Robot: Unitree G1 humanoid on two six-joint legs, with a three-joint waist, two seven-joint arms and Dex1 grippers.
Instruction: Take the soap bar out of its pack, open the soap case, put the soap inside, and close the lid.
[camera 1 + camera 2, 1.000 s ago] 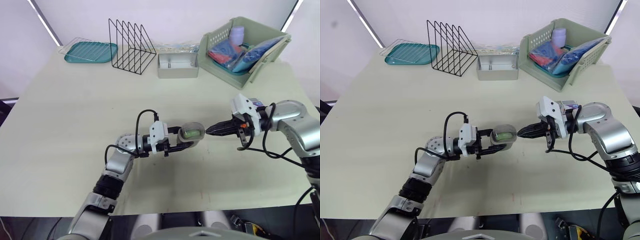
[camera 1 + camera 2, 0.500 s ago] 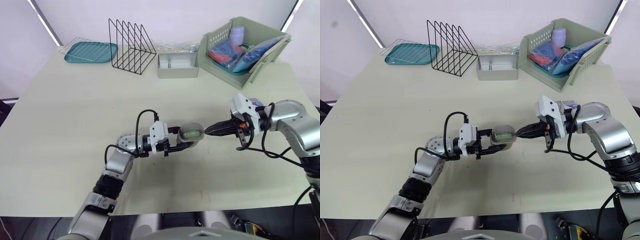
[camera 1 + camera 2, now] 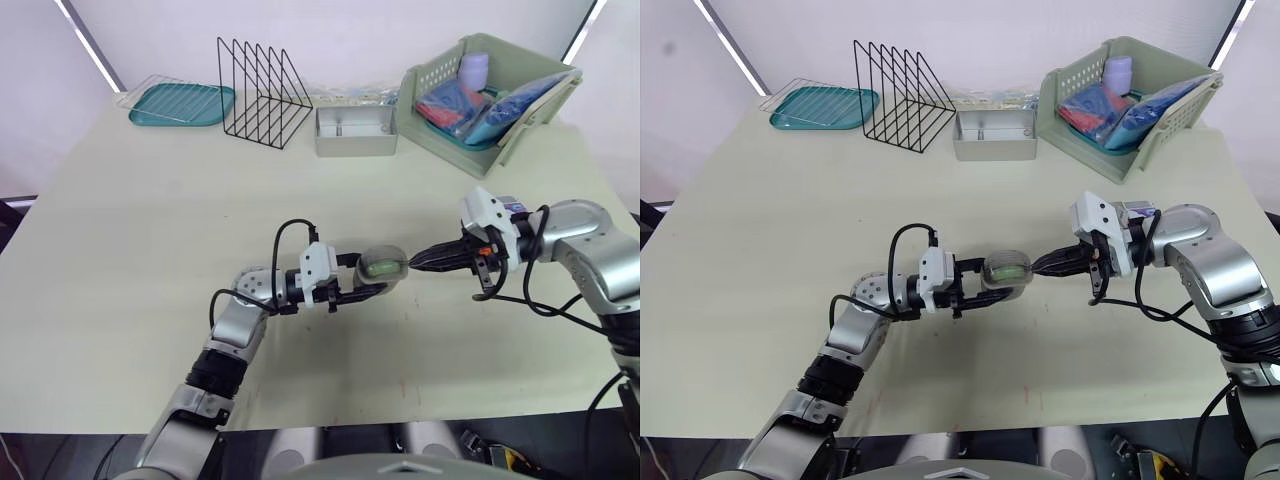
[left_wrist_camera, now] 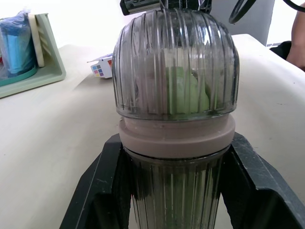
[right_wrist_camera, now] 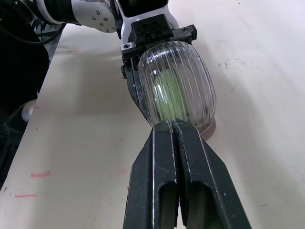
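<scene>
Seen from the head, the left gripper is clamped on the soap case, and the right gripper — its fingers pressed together — meets the end of the case farthest from the left gripper. In the left wrist view the case sits between that gripper's two fingers, its ribbed clear lid seated and the green soap inside. In the right wrist view the joined tips touch the lid's dome.

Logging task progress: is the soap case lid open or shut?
Shut. On the soap case, the clear ribbed lid sits flush on the rim, green soap inside; the left gripper holds the base.
</scene>
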